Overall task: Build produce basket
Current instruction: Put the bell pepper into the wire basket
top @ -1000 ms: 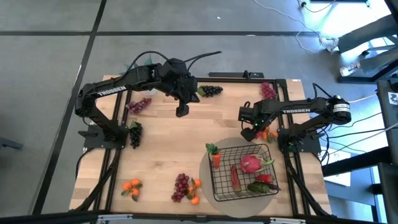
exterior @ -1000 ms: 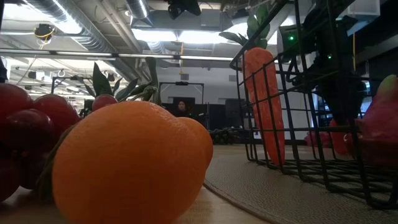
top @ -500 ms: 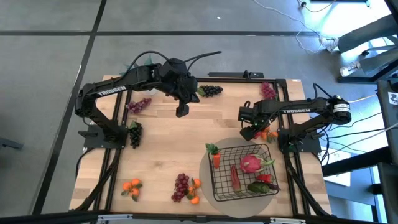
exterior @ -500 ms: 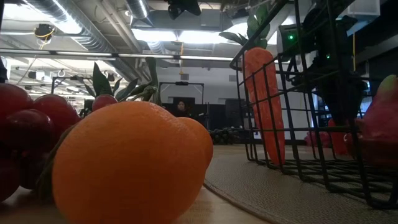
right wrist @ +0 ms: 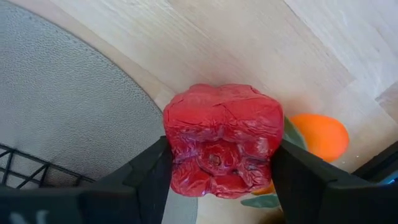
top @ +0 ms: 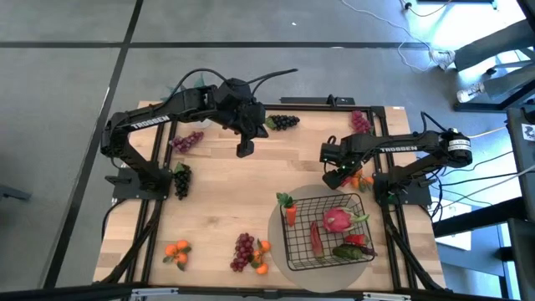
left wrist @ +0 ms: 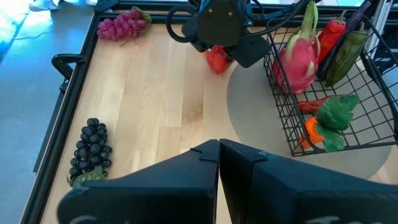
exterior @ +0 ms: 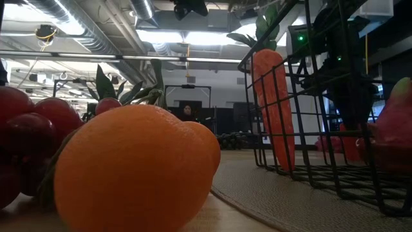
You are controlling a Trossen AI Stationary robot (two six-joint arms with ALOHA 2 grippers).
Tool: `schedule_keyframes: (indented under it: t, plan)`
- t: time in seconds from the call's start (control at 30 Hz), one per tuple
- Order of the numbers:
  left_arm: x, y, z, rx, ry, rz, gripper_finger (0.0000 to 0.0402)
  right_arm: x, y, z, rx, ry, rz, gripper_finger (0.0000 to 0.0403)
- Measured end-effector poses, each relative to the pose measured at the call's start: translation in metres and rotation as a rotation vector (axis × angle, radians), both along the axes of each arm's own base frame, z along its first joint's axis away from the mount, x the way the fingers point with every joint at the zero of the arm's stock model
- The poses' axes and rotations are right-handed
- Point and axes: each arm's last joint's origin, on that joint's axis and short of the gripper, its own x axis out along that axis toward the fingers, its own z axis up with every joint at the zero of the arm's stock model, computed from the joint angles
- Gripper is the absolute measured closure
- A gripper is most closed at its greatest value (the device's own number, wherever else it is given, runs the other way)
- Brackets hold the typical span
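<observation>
**Right gripper clamps a red pepper just off the mat**

The right gripper (right wrist: 217,165) has its two dark fingers (right wrist: 146,174) pressed against either side of a red pepper (right wrist: 221,140), pinching it over the wooden table (right wrist: 236,37). Just behind the pepper lie small oranges (right wrist: 317,137), partly hidden by it. The round grey mat (right wrist: 68,106) curves in close on the gripper's other side, and on it, near at hand, a corner of the black wire basket (right wrist: 18,165) shows.

From above, the basket (top: 322,227) sits near the right gripper (top: 338,177), on the mat (top: 280,242). It holds a pink dragon fruit (top: 337,220), a carrot (top: 289,213), a long red pepper (top: 316,237) and a green pepper (top: 346,251). Nothing lies between pepper and basket but the wire rim.

The left gripper (top: 243,149), fingers pressed together and empty, hangs well apart over the far middle of the table, with dark grapes (top: 282,122) beside it.

Loose produce lies farther out: purple grapes (top: 185,140), a dark bunch (top: 180,181), red grapes (top: 242,251) and oranges (top: 176,250) near the front edge.

Against a second ago, the right fingers have drawn in from wide apart onto the pepper; arms and produce lie as they did.
</observation>
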Motion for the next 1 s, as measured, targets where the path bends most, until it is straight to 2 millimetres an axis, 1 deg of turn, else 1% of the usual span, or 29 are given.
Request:
schedule_keyframes:
  t: [0.27, 0.4, 0.5, 0.7, 0.83, 1.0]
  plan:
    - [0.0, 0.0, 0.0, 0.0, 0.0, 0.0, 0.0401, -0.001, 0.001, 0.003, 0.033, -0.008, 0.027, 0.0193]
    - [0.0, 0.0, 0.0, 0.0, 0.0, 0.0, 0.0401, 0.002, 0.001, 0.014, 0.025, -0.01, 0.078, 0.0191]
    - [0.0, 0.0, 0.0, 0.0, 0.0, 0.0, 0.0401, 0.007, 0.0, 0.031, -0.011, -0.01, 0.092, 0.0192]
    - [0.0, 0.0, 0.0, 0.0, -0.001, 0.0, 0.0401, 0.016, 0.005, 0.07, -0.027, -0.059, 0.142, 0.0193]
    - [0.0, 0.0, 0.0, 0.0, -0.001, 0.0, 0.0401, 0.02, 0.014, 0.097, -0.037, -0.096, 0.178, 0.0193]
    - [0.0, 0.0, 0.0, 0.0, -0.001, 0.0, 0.0401, 0.023, 0.026, 0.136, -0.043, -0.177, 0.226, 0.0193]
